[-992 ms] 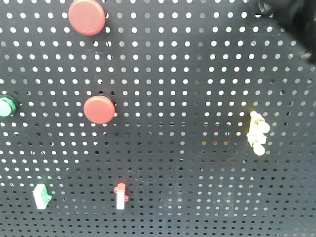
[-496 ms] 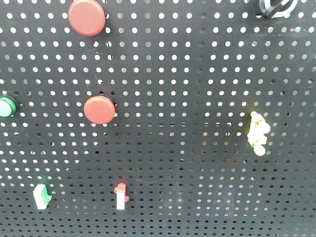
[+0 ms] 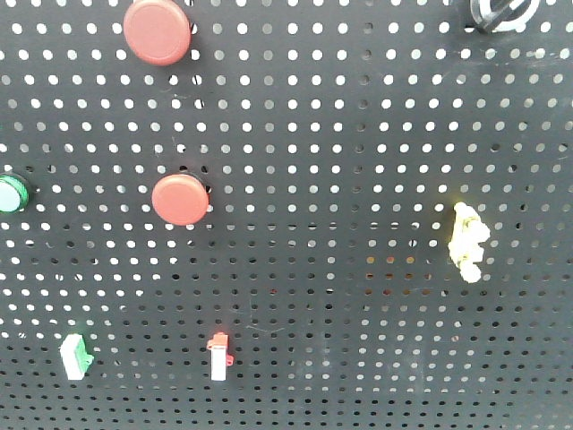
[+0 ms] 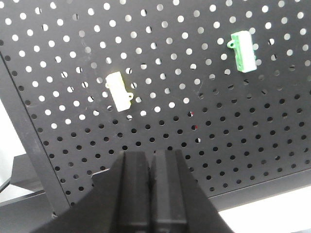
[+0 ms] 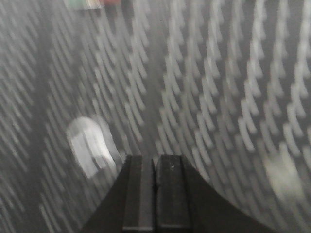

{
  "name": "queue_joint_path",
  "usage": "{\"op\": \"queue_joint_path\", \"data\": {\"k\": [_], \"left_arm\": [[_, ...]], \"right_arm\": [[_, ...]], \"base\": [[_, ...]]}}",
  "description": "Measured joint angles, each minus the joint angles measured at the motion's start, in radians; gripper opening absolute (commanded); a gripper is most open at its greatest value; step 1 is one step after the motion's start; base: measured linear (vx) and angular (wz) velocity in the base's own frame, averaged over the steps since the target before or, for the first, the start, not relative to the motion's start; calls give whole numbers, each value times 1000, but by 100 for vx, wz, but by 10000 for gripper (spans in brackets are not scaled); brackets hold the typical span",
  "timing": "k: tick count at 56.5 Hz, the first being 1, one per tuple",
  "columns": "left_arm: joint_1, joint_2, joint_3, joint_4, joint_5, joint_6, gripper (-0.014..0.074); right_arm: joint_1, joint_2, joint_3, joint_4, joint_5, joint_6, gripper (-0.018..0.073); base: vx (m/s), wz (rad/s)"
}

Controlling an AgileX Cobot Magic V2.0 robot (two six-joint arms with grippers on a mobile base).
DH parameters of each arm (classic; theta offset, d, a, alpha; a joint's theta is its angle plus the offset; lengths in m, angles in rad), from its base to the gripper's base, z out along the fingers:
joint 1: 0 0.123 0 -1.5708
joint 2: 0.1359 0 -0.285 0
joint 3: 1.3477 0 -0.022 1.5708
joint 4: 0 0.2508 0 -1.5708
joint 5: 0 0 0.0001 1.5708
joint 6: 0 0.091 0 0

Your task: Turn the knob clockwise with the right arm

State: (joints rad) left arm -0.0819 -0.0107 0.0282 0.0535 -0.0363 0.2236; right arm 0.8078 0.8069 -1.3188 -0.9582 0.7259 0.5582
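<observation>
Up close in both wrist views, the left gripper (image 4: 151, 165) and right gripper (image 5: 154, 170) have their flat black fingers pressed together, holding nothing. Behind them is the matte black pegboard (image 3: 358, 134); the right wrist shot is smeared by motion blur. The knob (image 3: 500, 12), black with a raised bar and silvery collar, sits at the front view's top right edge, cut off. A second ago a dark blurry shape covered it; now it's exposed. Glossy red buttons (image 3: 180, 199) show only in the front view.

Black pegboard (image 3: 358, 134) dotted with pale holes, two red buttons (image 3: 158, 30) (image 3: 180, 199), green button (image 3: 11, 193) — black knob (image 3: 500, 12), silvery-white collar.
</observation>
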Motion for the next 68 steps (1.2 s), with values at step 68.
{"op": "queue_joint_path", "data": {"k": [68], "left_arm": [[0,0,0,0,0,0,-6]], "right_arm": [[0,-186,358,609,47,-212,-8]], "base": [[0,0]]}}
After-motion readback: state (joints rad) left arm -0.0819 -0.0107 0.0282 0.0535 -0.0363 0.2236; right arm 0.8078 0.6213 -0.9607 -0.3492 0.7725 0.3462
